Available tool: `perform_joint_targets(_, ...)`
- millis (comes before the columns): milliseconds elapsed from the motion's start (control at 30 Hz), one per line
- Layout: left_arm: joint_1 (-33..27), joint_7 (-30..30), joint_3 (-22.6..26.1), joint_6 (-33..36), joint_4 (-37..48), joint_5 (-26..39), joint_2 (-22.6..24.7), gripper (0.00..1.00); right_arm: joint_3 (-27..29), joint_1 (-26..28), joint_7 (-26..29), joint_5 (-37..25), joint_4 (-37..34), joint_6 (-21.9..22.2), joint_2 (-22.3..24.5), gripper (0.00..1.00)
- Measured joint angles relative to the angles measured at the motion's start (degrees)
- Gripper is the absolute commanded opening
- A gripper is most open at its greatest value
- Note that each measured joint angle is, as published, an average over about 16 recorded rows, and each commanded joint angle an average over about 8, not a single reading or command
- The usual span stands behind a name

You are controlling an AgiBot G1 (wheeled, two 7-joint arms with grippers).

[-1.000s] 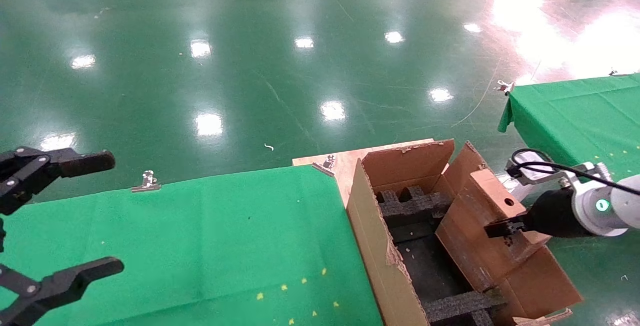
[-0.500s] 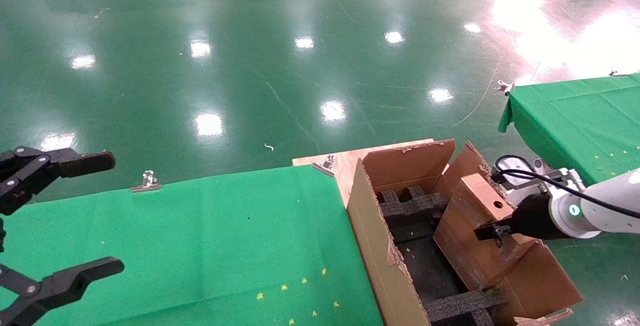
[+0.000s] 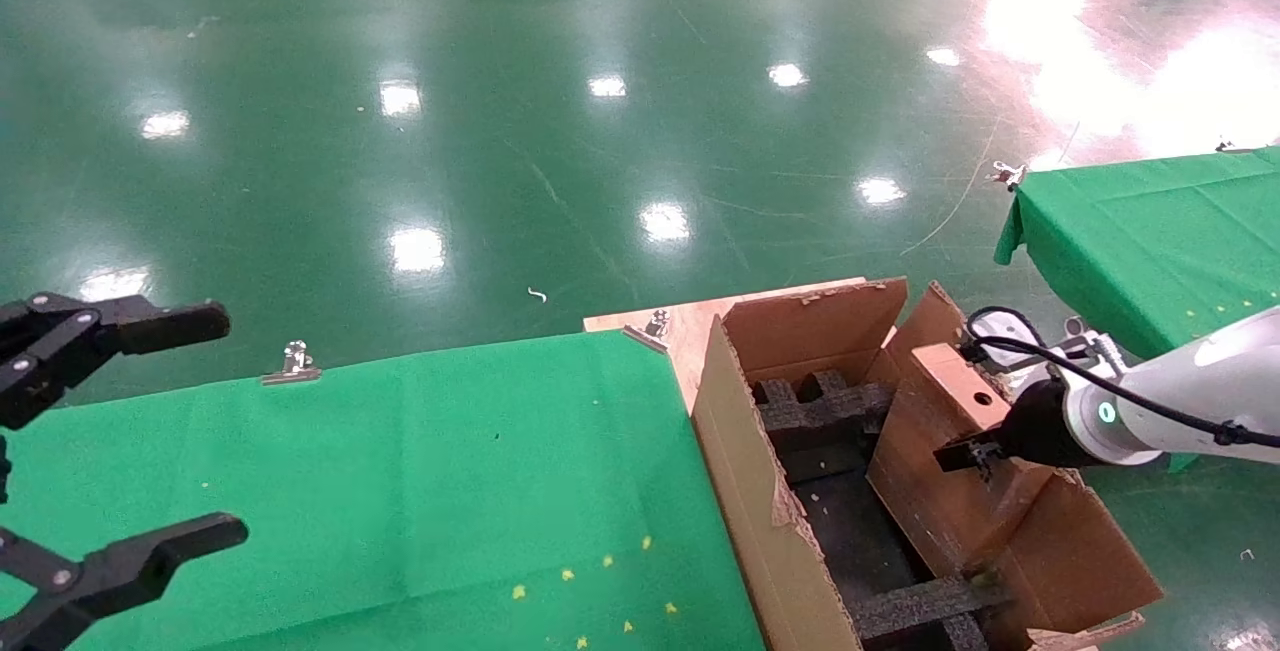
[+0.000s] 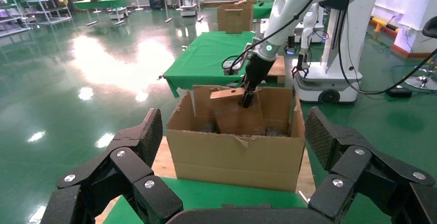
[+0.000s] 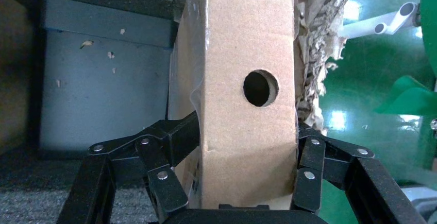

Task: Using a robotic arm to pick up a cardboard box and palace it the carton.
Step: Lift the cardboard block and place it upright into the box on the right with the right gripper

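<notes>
Right gripper (image 5: 242,147): I see its black fingers (image 5: 154,154) clamped on the two broad sides of the cardboard box (image 5: 242,80), pinching it just below the round hole (image 5: 260,87) in its face. In the head view the right gripper (image 3: 975,451) sits at the end of the robotic arm (image 3: 1180,396), white with a glowing teal ring (image 3: 1106,412) and a black cable (image 3: 1010,326) looping over the wrist.

Cardboard box (image 3: 945,431): I read it as tilted, its lower end down inside the carton (image 3: 745,476) along the carton's right wall and its upper end, with the hole, above the rim. The left wrist view shows the cardboard box (image 4: 237,113) standing up out of the carton (image 4: 234,157) with the right gripper (image 4: 246,98) on its top.

Carton interior: black foam inserts (image 3: 820,406) cross the far end, and another foam bar (image 3: 915,606) lies at the near end. The flaps (image 3: 815,321) stand open with ragged edges.

Left gripper (image 3: 130,441): I have it parked over the green cloth (image 3: 400,491) at the left edge of the head view, fingers spread wide and holding nothing. A metal clip (image 3: 292,363) fastens the cloth's far edge. A second green-covered table (image 3: 1150,231) stands to the right, well apart from the carton.
</notes>
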Motion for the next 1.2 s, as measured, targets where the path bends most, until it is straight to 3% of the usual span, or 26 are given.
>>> perform_joint_targets(533, 0.0, 0.0, 0.0, 0.0, 0.0, 0.0, 0.0, 1.0, -0.06, 0.71, -2.4, -1.62, -0.86, 0.49, -1.71, 0.0)
perform_joint_targets(1200, 0.0, 0.01, 0.01, 0.0, 0.0, -0.01, 0.0, 1.0, -1.65, -7.04, -2.85, 0.86, -7.73, 7.62, -4.78, 0.0)
